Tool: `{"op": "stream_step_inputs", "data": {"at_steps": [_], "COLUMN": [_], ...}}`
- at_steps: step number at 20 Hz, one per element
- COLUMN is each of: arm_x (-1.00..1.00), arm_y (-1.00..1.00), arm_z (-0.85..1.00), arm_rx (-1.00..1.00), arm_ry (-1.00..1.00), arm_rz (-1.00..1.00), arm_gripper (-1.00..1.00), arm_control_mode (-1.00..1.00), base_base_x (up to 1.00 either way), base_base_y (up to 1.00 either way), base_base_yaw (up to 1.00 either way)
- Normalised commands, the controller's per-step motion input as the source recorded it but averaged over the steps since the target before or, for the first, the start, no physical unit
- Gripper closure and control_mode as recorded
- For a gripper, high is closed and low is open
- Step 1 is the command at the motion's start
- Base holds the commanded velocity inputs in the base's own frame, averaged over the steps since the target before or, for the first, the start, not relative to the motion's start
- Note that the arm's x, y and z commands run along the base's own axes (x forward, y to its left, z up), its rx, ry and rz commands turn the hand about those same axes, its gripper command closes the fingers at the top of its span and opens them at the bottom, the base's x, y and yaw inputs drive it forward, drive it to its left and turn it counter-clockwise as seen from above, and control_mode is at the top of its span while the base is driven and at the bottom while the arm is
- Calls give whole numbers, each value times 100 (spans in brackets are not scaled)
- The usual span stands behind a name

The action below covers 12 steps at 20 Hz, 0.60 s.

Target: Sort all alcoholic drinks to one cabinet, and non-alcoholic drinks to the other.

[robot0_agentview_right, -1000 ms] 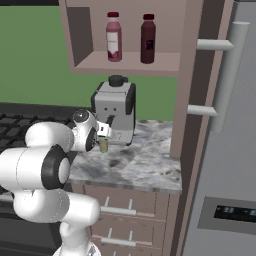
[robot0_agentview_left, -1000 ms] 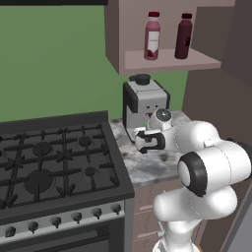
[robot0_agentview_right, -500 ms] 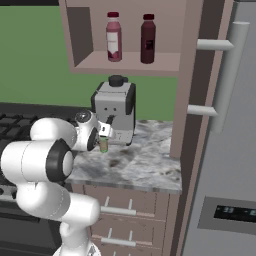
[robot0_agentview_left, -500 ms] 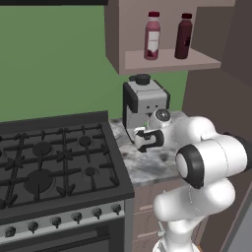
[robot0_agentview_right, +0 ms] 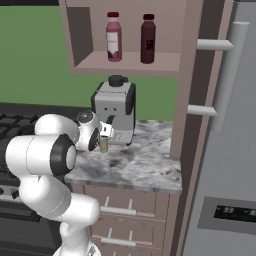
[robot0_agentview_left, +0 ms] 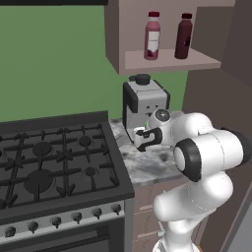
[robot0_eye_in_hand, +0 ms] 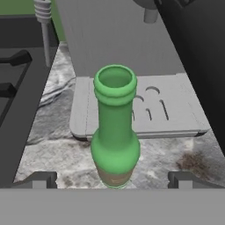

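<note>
The green bottle (robot0_eye_in_hand: 115, 132) stands upright on the marble counter (robot0_eye_in_hand: 52, 145), squarely between the two dark fingers (robot0_eye_in_hand: 39, 179), which sit far apart on either side of it with open counter showing between each tip and the glass, so the gripper (robot0_eye_in_hand: 112, 181) is wide open and holds nothing. Seen from the hand, the bottle has a thick rolled lip around an open mouth, a straight neck that swells into rounded shoulders, and a pale brownish label just below the shoulders, cut off low in the view. Just beyond the bottle, away from the fingers, lies the grey drip tray of the coffee machine (robot0_eye_in_hand: 132, 44), and to one side of the fingers the black stove (robot0_eye_in_hand: 13, 88) edges the counter. From the right base view the gripper (robot0_agentview_right: 103, 142) hangs low in front of the coffee machine (robot0_agentview_right: 116, 111), with the small green bottle (robot0_agentview_right: 103, 146) just under it on the counter (robot0_agentview_right: 135, 165). High above the fingers, on the open cabinet shelf (robot0_agentview_right: 130, 62), the pink bottle (robot0_agentview_right: 113, 37) with its white label and dark red cap stands upright beside the dark maroon bottle (robot0_agentview_right: 148, 39), near each other but apart.
</note>
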Motion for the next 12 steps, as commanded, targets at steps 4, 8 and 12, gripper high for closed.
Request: {"op": "stream_step_inputs", "data": {"at_steps": [4, 8, 12], "arm_x": [11, 10, 10], "arm_y": [-1, -1, 0], "arm_z": [-6, -6, -6], "arm_rx": [0, 0, 0], "arm_ry": [0, 0, 0], "arm_rz": [0, 0, 0], "arm_gripper": [-100, -100, -100], "arm_control_mode": [-100, -100, -100], "base_base_x": [0, 0, 0], "base_base_y": [0, 0, 0], "base_base_yaw": [0, 0, 0]}}
